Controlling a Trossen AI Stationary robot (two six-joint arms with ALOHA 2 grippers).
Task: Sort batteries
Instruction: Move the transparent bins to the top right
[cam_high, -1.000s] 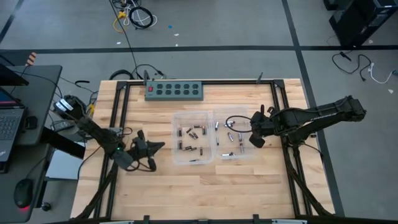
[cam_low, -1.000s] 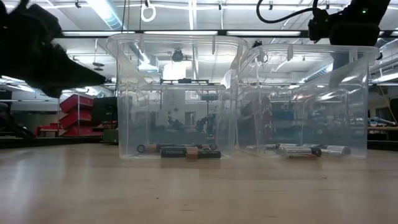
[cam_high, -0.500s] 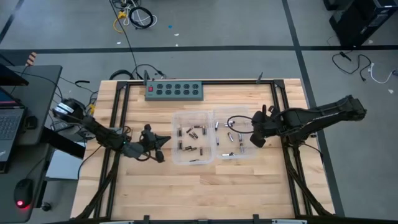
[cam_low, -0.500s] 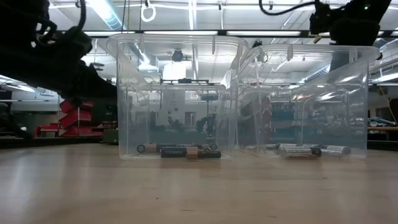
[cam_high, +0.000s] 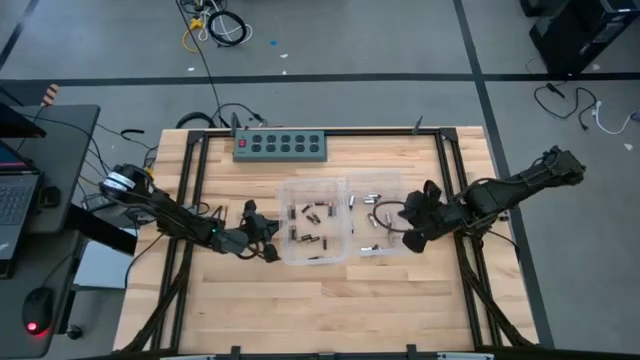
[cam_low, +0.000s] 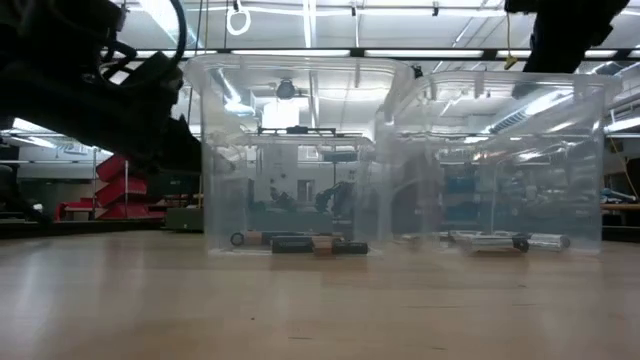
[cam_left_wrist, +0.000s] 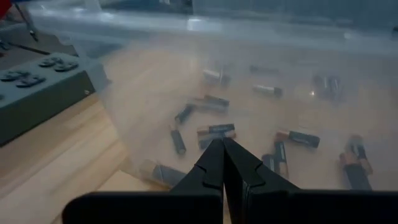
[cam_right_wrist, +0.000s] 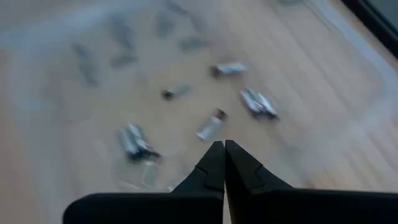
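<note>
Two clear bins stand side by side mid-table, a left bin (cam_high: 312, 222) and a right bin (cam_high: 380, 218). Several small batteries lie on the floor of each: dark ones (cam_left_wrist: 216, 130) in the left bin, silvery ones (cam_right_wrist: 211, 126) in the right. Both groups show through the walls in the low view, the dark batteries (cam_low: 300, 243) and the silvery batteries (cam_low: 500, 240). My left gripper (cam_high: 270, 242) is shut, low at the left bin's left wall. My right gripper (cam_high: 410, 238) is shut and hangs above the right bin's right side, holding nothing. My left gripper meets the left bin's left wall (cam_high: 282, 238), about midway along, with its shut fingertips (cam_left_wrist: 214, 155). It comes almost level from the table's left. The bin stands upright on the table and holds nothing of the gripper inside it.
A green power strip (cam_high: 281, 147) lies along the far edge. Black frame rails (cam_high: 190, 200) run down both sides of the table. Bare wood (cam_high: 320, 300) stretches in front of the bins. A laptop (cam_high: 15, 195) sits off the table's left side.
My left gripper, shut throughout, has swung toward the table's right and reached the left bin's wall. Both bins have slid a little toward the right, staying upright. My right gripper has risen and shifted slightly toward the near edge, tipping more downward.
</note>
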